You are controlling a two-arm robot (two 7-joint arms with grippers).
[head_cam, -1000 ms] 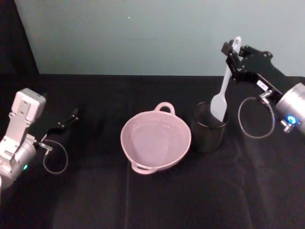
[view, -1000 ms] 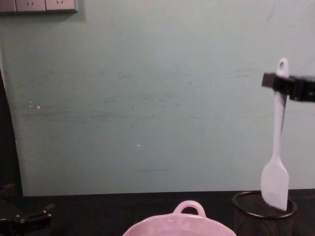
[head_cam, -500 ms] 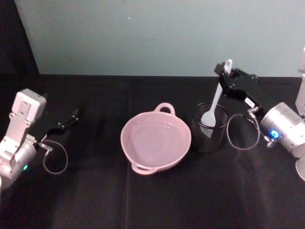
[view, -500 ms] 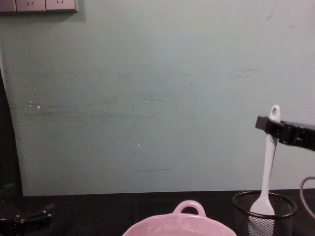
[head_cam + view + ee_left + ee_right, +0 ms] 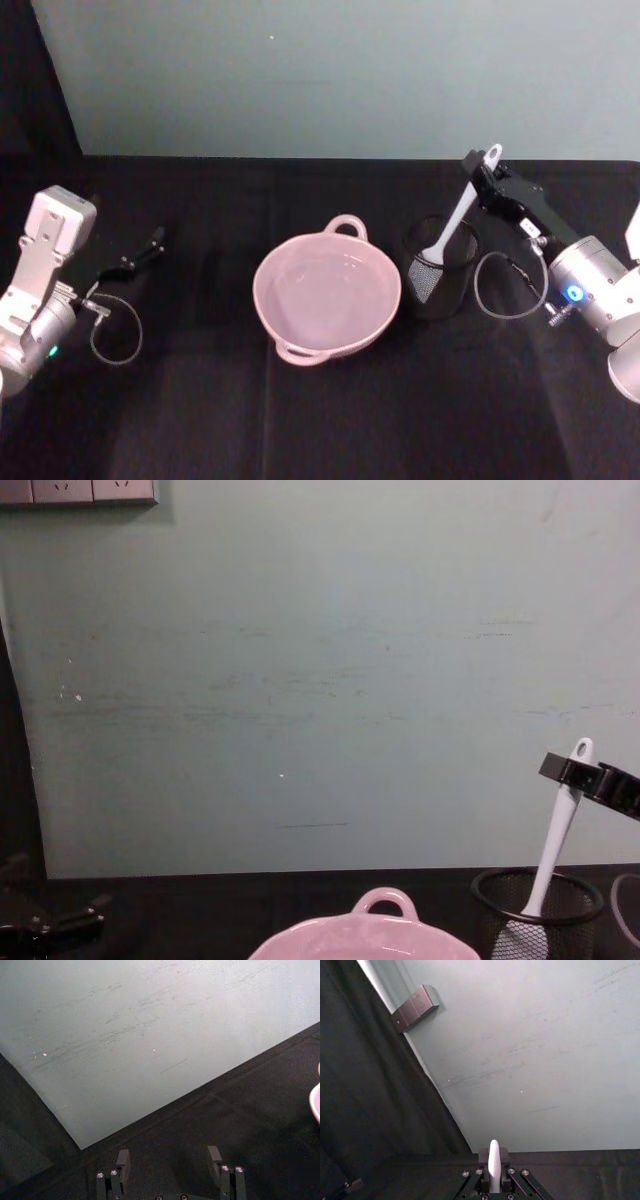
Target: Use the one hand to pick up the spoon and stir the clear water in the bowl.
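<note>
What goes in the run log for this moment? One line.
right tool: shut on spoon | spoon head: in mesh cup | bowl: stirred | left tool: open, parked

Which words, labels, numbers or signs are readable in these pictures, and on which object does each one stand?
No text can be read.
Small white label on the right claw, which is shut on the spoon standing in the mesh cup: too small and blurred to read.
The bowl and the left claw show no markings.
</note>
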